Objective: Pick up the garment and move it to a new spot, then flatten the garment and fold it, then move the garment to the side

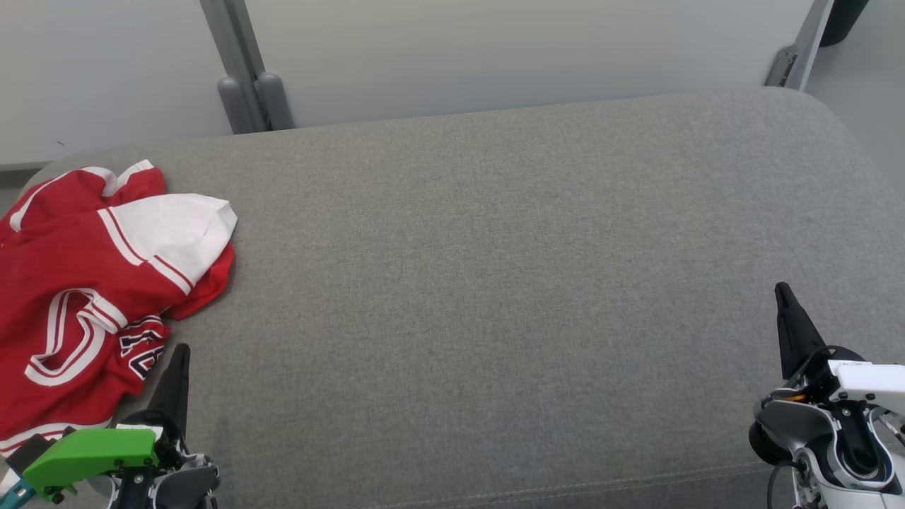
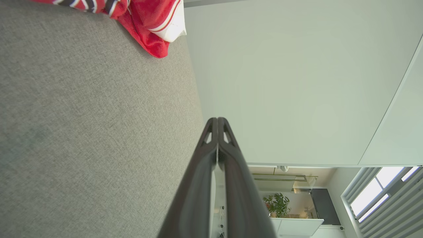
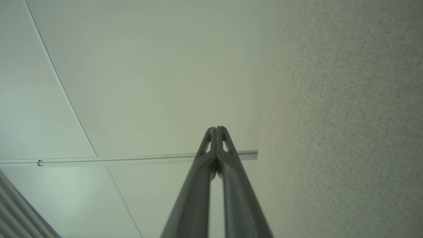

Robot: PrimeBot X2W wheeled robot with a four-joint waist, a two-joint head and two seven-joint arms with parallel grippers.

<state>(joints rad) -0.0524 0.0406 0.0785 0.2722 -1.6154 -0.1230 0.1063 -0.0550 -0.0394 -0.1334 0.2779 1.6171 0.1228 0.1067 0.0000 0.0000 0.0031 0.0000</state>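
Observation:
A red garment (image 1: 78, 283) with white sleeves and striped trim lies crumpled at the left end of the grey cushioned surface (image 1: 495, 283). A corner of the garment (image 2: 148, 26) shows at the top of the left wrist view. My left gripper (image 1: 180, 351) sits at the lower left, just right of the garment's near edge, its fingers pressed together and empty; the same shut tips (image 2: 218, 119) rise in the left wrist view. My right gripper (image 1: 781, 288) rests at the lower right, far from the garment, also shut and empty, tips (image 3: 216, 128) meeting.
A pale wall panel (image 1: 495, 49) runs behind the surface, with a grey metal post (image 1: 247, 92) at the back left and a hinge bracket (image 1: 785, 67) at the back right. The surface's rounded front edge (image 1: 565, 488) lies near the grippers.

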